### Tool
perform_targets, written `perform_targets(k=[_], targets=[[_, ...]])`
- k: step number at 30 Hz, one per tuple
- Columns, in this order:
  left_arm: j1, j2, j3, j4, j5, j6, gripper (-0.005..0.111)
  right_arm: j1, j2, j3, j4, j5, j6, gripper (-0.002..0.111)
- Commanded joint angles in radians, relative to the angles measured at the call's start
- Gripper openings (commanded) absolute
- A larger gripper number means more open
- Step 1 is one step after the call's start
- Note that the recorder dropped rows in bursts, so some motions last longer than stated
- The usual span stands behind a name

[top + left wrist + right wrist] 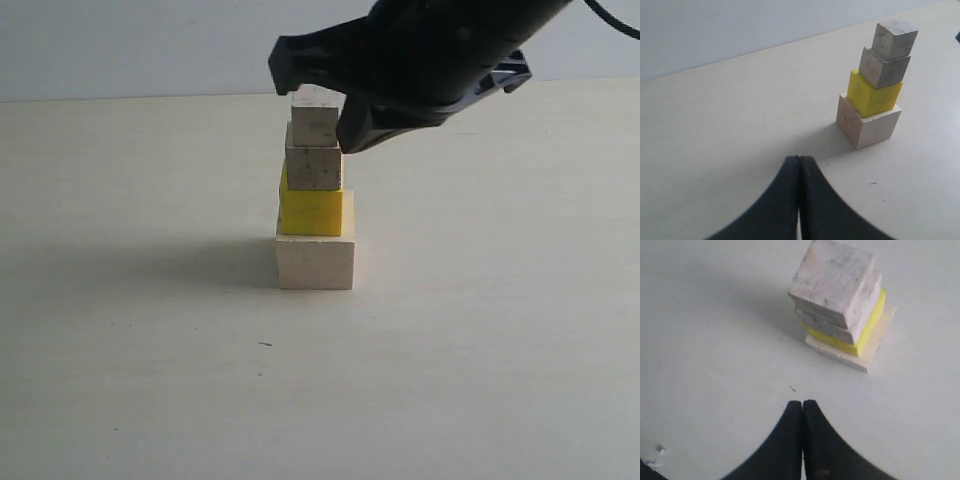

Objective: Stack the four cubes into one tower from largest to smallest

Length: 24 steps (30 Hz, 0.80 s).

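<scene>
The tower stands whole on the table. A large pale wooden block (315,262) is at the bottom, then the yellow cube (312,212), the greyish medium cube (313,168) and the smallest cube (315,122) on top. The left wrist view shows the same stack: large block (875,129), yellow cube (872,95), medium cube (882,70), smallest cube (895,39). My right gripper (290,65) hovers beside the top cube, in front of it. It is shut and empty in its own view (802,403), short of the smallest cube (835,277). My left gripper (799,160) is shut, empty and well away from the tower.
The pale table (480,380) runs back to a light wall (120,45). A tiny dark speck (264,344) lies in front of the tower. A small white scrap (660,455) shows on the table in the right wrist view.
</scene>
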<state>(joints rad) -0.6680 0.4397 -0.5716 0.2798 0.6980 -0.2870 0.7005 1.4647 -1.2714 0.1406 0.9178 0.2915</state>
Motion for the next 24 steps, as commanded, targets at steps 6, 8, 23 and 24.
perform_targets(k=[6, 8, 23, 24], targets=[[0.002, -0.009, 0.004, 0.005, -0.006, -0.004, 0.000, 0.004, -0.218, 0.236, -0.013, -0.124, -0.020, 0.000], [0.002, -0.009, 0.004, 0.005, -0.006, -0.004, 0.000, 0.004, -0.285, 0.292, -0.021, -0.186, -0.024, 0.000], [0.002, -0.010, 0.004, 0.003, -0.004, -0.004, 0.000, 0.004, -0.634, 0.396, -0.116, -0.262, -0.019, 0.000], [0.002, -0.010, 0.004, 0.005, -0.004, -0.004, 0.000, 0.004, -0.647, 0.396, -0.116, -0.262, -0.019, 0.000]])
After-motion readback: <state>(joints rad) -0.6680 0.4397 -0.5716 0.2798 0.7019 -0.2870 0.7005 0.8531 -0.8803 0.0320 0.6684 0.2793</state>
